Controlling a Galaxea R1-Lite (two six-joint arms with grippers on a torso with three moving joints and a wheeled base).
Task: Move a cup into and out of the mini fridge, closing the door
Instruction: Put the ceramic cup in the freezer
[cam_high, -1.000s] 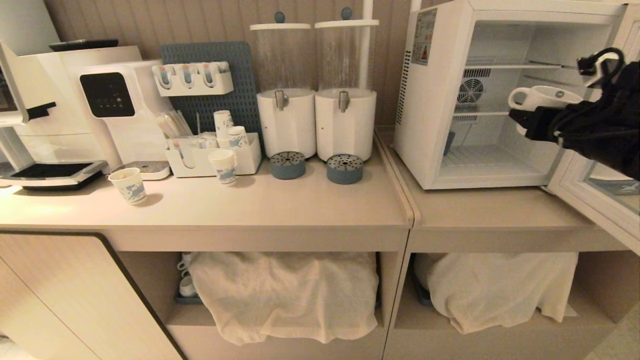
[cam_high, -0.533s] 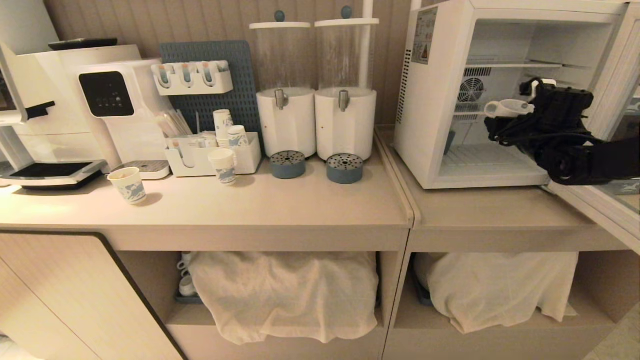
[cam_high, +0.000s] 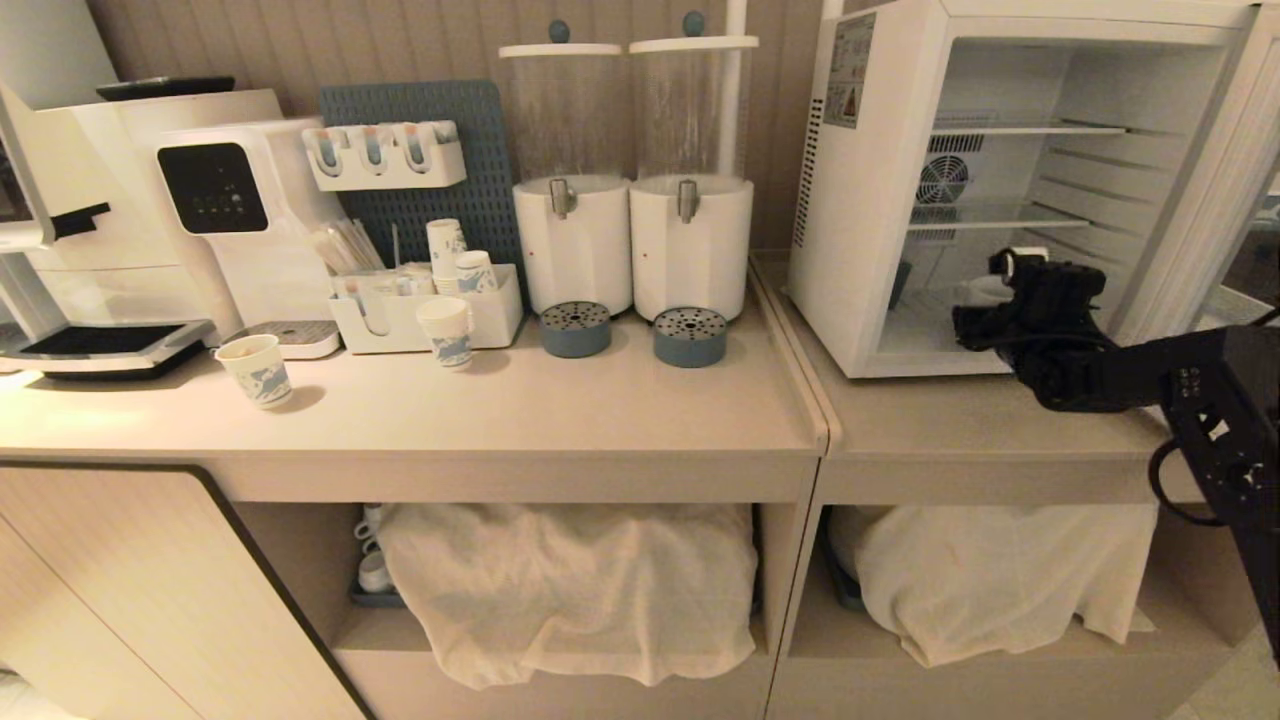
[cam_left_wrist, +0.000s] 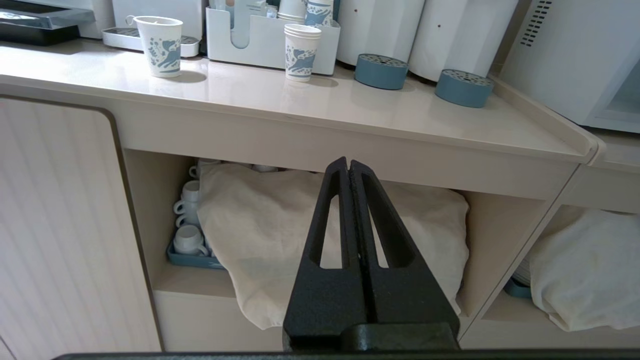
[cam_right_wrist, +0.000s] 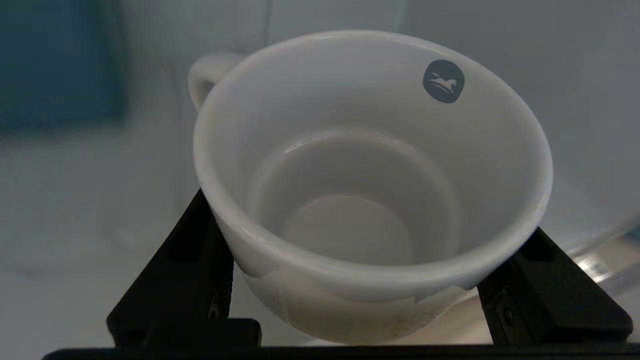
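The mini fridge (cam_high: 860, 200) stands at the right of the counter with its door (cam_high: 1195, 190) swung open to the right. My right gripper (cam_high: 985, 300) reaches into the lower compartment, below the clear shelf, and is shut on the cup (cam_high: 972, 292), most of which the black hand hides in the head view. In the right wrist view the white cup (cam_right_wrist: 370, 165) sits between the two fingers of the right gripper (cam_right_wrist: 367, 240), its blue logo inside the rim and its handle pointing away. I cannot tell whether it touches the fridge floor. My left gripper (cam_left_wrist: 348, 167) is shut and empty, parked in front of the counter.
Two white drink dispensers (cam_high: 630, 240) with blue drip trays stand left of the fridge. Paper cups (cam_high: 257, 370) and a cup organiser (cam_high: 420, 300) sit by the coffee machine (cam_high: 200, 200). Cloth-covered items (cam_high: 570, 590) fill the shelves under the counter (cam_high: 500, 410).
My right gripper has carried the cup down from middle-shelf height to the fridge's lower compartment and further in. The left arm has not moved.
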